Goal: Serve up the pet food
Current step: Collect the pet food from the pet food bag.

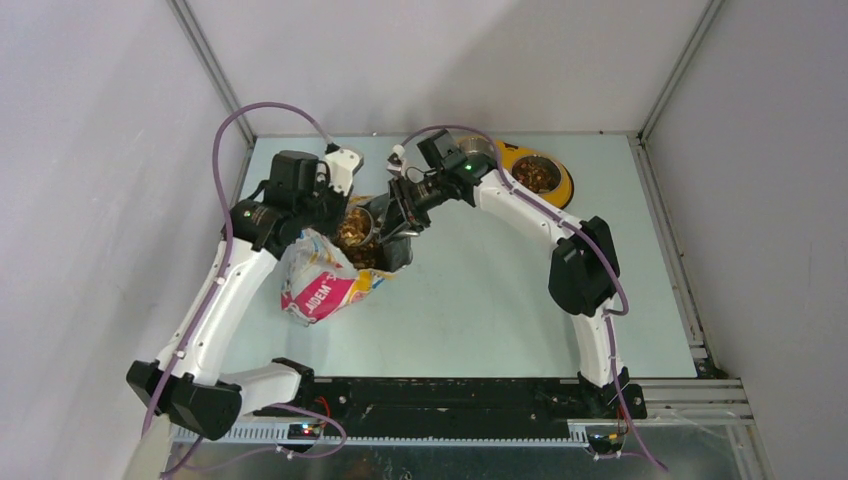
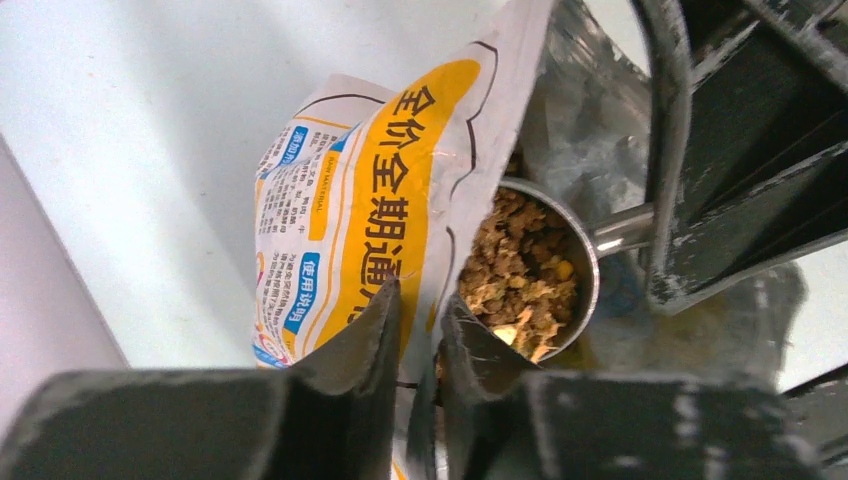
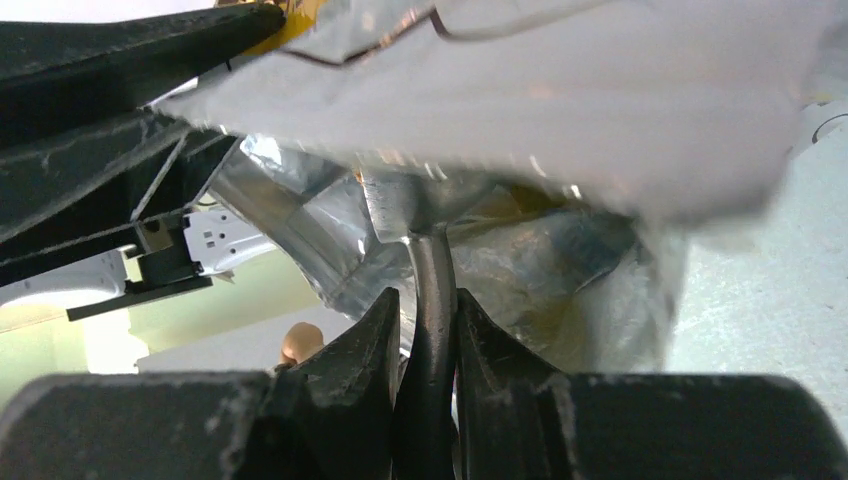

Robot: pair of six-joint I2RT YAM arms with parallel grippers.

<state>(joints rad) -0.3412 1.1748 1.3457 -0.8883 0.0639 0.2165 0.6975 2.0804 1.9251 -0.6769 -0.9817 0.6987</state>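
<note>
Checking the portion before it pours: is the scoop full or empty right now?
Full: the scoop is heaped with kibble to its rim, at the open mouth of the bag.

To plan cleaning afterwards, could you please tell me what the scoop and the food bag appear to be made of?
The scoop looks like bare polished metal, probably steel: grey rim and handle with bright reflections. The bag seems glossy printed plastic film with a silvery foil-like lining; it creases and shines, though the exact laminate cannot be told.
</note>
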